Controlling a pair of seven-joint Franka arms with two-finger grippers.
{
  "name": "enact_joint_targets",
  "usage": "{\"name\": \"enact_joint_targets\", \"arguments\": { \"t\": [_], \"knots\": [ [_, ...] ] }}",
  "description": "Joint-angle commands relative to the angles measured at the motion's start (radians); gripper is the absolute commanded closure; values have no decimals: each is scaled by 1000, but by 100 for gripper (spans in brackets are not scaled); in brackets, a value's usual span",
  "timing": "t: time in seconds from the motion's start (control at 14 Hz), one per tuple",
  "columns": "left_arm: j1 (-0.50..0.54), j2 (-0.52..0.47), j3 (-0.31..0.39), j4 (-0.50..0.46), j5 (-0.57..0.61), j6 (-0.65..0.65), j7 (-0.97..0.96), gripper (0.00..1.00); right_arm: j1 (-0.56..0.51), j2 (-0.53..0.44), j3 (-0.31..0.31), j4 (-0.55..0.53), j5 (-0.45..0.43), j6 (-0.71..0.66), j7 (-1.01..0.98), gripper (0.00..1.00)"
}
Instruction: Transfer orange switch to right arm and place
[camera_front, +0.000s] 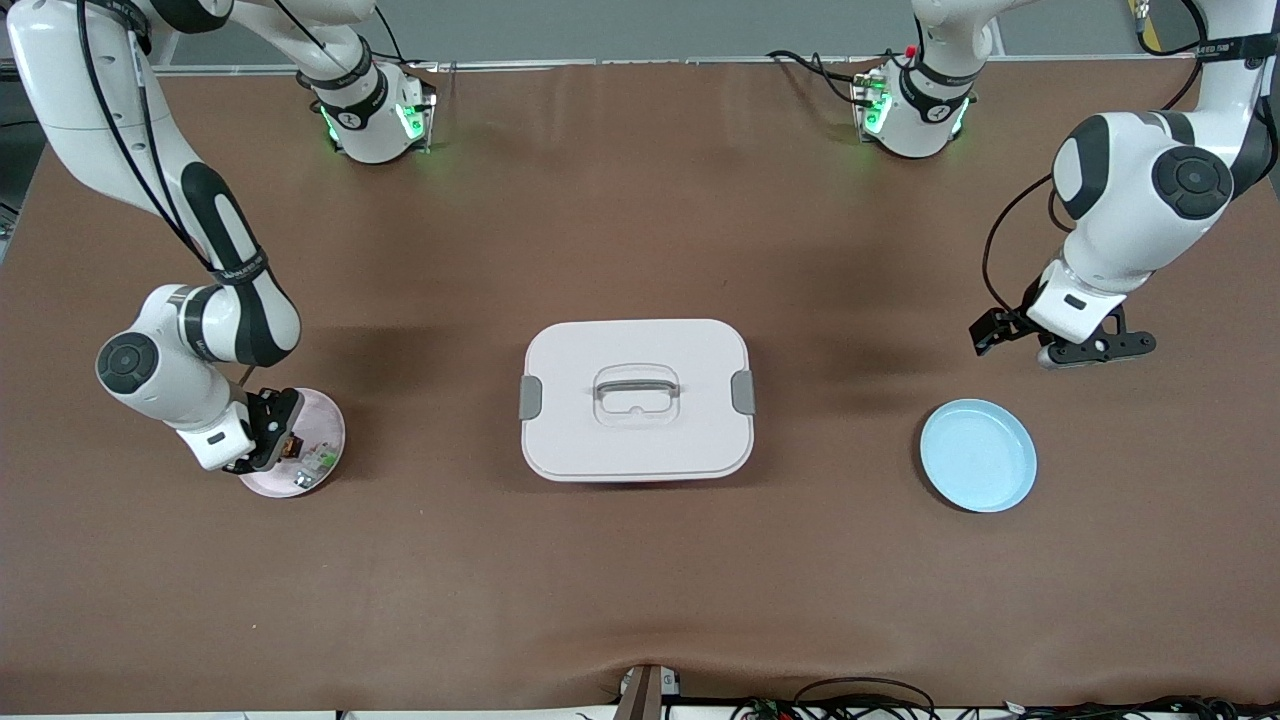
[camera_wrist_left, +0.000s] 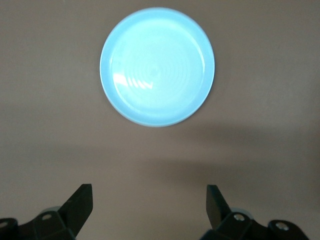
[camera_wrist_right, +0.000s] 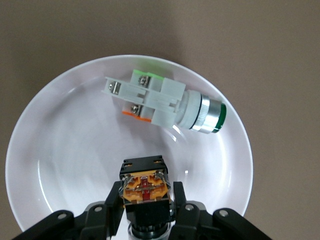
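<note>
The orange switch (camera_wrist_right: 145, 184), a small black block with an orange middle, stands in the pale pink plate (camera_wrist_right: 50, 105) at the right arm's end of the table. My right gripper (camera_wrist_right: 145, 190) is down in that plate (camera_front: 330, 415) with a finger against each side of the switch (camera_front: 292, 443), shut on it. A white-and-green part (camera_wrist_right: 165, 102) lies in the same plate beside the switch. My left gripper (camera_wrist_left: 148, 192) is open and empty, up over bare table by the light blue plate (camera_wrist_left: 157, 65) at the left arm's end.
A white lidded box with a handle and grey clasps (camera_front: 637, 398) sits in the middle of the table between the two plates. The blue plate (camera_front: 978, 455) holds nothing. Cables lie along the table edge nearest the front camera.
</note>
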Motion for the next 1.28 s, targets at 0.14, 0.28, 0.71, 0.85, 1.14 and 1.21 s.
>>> {"name": "enact_joint_targets", "arguments": {
  "t": [0.14,0.28,0.71,0.85,1.14,1.21],
  "knots": [
    [4,54,-12,270,-52,-450,16,0,-22,2,21,-7,0,-5,-1,26],
    [-2,146,-12,483,-47,-678,7,0,-22,1,21,-1,1,-8,-3,0],
    [-24,263,-14,847,-32,-915,0,0,-18,-42,24,160,4,-339,48,0],
    [-18,216,-15,852,-26,-880,0,0,-16,-61,24,227,4,-474,127,0],
    [-6,101,-11,777,-32,-823,0,0,-19,-143,22,246,27,-608,443,0],
    [1,53,-9,710,-33,-785,0,0,-19,-166,21,246,29,-622,486,0]
  ]
}}
